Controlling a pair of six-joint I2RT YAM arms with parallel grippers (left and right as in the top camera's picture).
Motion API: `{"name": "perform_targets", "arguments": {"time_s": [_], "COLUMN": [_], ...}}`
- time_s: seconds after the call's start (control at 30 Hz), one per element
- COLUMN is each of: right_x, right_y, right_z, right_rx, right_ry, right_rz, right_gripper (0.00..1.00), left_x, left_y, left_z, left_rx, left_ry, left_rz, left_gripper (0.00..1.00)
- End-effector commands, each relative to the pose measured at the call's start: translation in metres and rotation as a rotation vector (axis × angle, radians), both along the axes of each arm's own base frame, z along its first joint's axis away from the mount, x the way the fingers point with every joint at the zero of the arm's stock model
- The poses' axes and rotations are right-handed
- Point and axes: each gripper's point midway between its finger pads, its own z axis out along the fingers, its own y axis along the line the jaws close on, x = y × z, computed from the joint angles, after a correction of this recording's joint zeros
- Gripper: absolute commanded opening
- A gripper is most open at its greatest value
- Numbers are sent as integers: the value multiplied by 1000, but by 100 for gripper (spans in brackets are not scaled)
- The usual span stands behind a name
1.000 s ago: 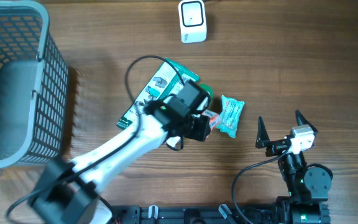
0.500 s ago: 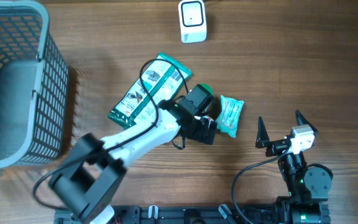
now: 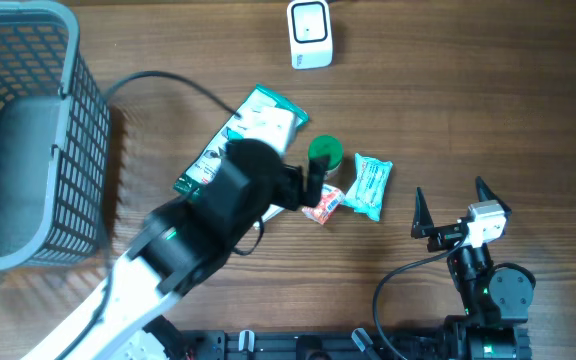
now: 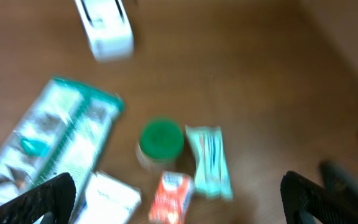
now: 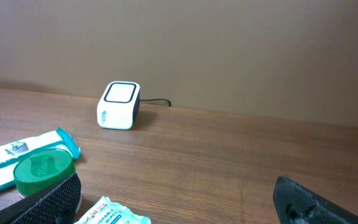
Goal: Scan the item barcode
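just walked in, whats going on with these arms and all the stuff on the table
The left gripper hangs open over a cluster on the wooden table, holding nothing. In the cluster are a green-and-white flat pouch, a green-lidded round jar, a teal wrapped packet and a small red-orange packet. The white box-shaped scanner sits apart at the far edge, with no item at it. The right gripper waits open off to the side.

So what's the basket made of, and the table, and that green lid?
Basket: looks like grey plastic, matte, moulded into an even grid of holes.
Table: wood or a wood-look top, brown with long grain lines and a slight sheen.
Green lid: probably plastic, smooth, one solid colour, a little shiny.
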Motion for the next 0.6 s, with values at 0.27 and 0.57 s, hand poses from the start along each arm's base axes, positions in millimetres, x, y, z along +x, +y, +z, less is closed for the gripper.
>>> {"name": "perform_targets", "arguments": {"time_s": [0.27, 0.57], "right_x": [0, 0], "right_y": [-1, -1], "right_z": [1, 1], "right_rx": [-10, -10], "right_ry": [-5, -5], "right_rz": [-5, -5], "right_gripper": [100, 100], "left_x": [22, 42], "left_y": [118, 229], "left_z": [142, 134], "left_rx": [-205, -156], "left_ry": [-499, -509], "left_rz": [565, 932], "left_gripper": [100, 100]}}
